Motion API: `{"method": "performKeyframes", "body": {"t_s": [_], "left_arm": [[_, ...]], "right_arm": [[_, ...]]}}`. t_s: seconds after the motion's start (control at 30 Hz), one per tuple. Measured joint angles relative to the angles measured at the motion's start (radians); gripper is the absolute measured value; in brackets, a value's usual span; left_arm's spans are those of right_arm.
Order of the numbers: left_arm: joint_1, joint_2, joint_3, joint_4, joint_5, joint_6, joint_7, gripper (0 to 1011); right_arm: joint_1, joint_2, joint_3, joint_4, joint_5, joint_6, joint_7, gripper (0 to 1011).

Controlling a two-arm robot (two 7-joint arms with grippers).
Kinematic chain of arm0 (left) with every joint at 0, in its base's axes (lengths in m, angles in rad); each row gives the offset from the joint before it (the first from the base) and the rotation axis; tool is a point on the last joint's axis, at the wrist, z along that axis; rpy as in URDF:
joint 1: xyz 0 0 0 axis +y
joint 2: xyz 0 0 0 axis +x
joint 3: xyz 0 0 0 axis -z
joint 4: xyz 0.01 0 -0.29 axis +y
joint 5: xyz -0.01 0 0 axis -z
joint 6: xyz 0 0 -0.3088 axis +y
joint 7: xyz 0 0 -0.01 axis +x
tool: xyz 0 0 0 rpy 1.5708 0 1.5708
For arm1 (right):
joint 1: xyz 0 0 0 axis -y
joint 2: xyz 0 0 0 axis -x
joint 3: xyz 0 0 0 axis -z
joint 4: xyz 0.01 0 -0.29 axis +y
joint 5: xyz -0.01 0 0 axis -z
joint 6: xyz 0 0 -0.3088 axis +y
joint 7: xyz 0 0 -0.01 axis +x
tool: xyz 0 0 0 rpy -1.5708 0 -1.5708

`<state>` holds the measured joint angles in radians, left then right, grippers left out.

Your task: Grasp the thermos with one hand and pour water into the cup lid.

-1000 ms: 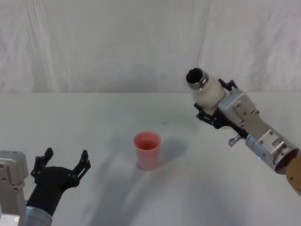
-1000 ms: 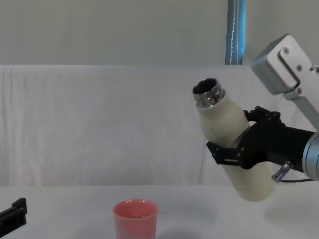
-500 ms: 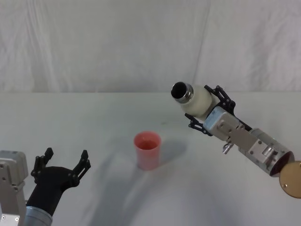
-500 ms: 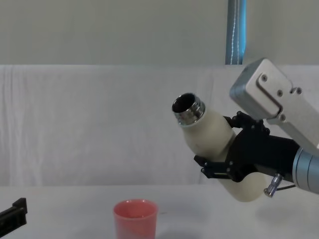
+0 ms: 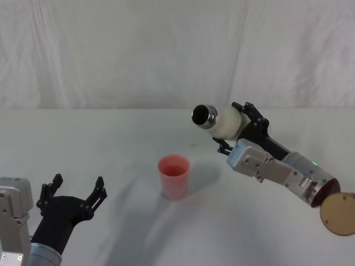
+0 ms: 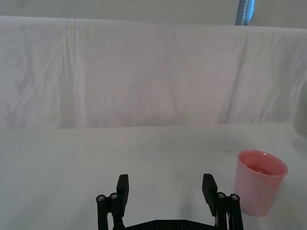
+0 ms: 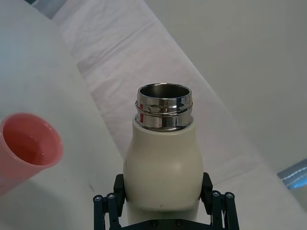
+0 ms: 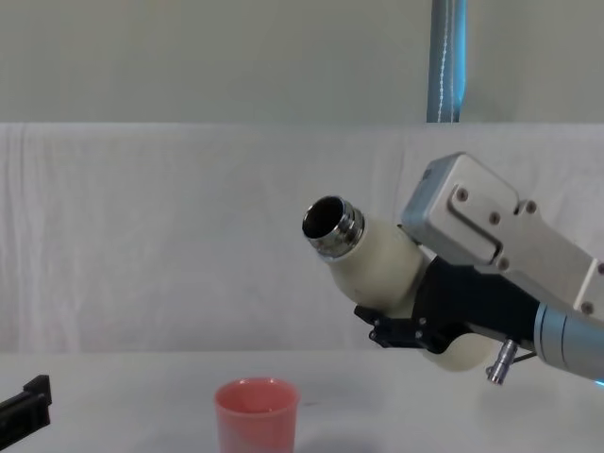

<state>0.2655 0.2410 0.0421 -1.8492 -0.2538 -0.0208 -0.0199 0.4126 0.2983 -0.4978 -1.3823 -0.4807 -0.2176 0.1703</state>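
A white cloth hangs behind the white surface [image 5: 111, 155]. The right gripper [image 7: 163, 203] is closed around the thermos's [image 5: 222, 121] middle and holds it tipped in the air, mouth toward the cup [image 5: 174, 176] mid-surface. The thermos looks smooth, hard and a bit heavy, so a firm hold on its body suits it. The left gripper [image 6: 165, 189] waits wide open near the front left corner.
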Motion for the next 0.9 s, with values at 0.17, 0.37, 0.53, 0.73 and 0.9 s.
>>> {"method": "performKeyframes", "body": {"t_s": [0.17, 0.37, 0.53, 0.73, 0.9], "left_arm": [[0.000, 0.000, 0.000, 0.000, 0.000, 0.000, 0.000, 1001], [0.000, 0.000, 0.000, 0.000, 0.000, 0.000, 0.000, 1001], [0.000, 0.000, 0.000, 0.000, 0.000, 0.000, 0.000, 1001], [0.000, 0.000, 0.000, 0.000, 0.000, 0.000, 0.000, 1001], [0.000, 0.000, 0.000, 0.000, 0.000, 0.000, 0.000, 1001]], "right_arm": [[0.012, 0.000, -0.016, 0.020, -0.035, -0.011, -0.019, 951], [0.028, -0.006, -0.030, 0.044, -0.063, -0.007, -0.032, 951], [0.039, -0.015, -0.042, 0.068, -0.088, 0.001, -0.045, 951], [0.047, -0.019, -0.058, 0.093, -0.117, 0.006, -0.062, 951], [0.053, -0.016, -0.075, 0.119, -0.148, 0.001, -0.080, 951]]}}
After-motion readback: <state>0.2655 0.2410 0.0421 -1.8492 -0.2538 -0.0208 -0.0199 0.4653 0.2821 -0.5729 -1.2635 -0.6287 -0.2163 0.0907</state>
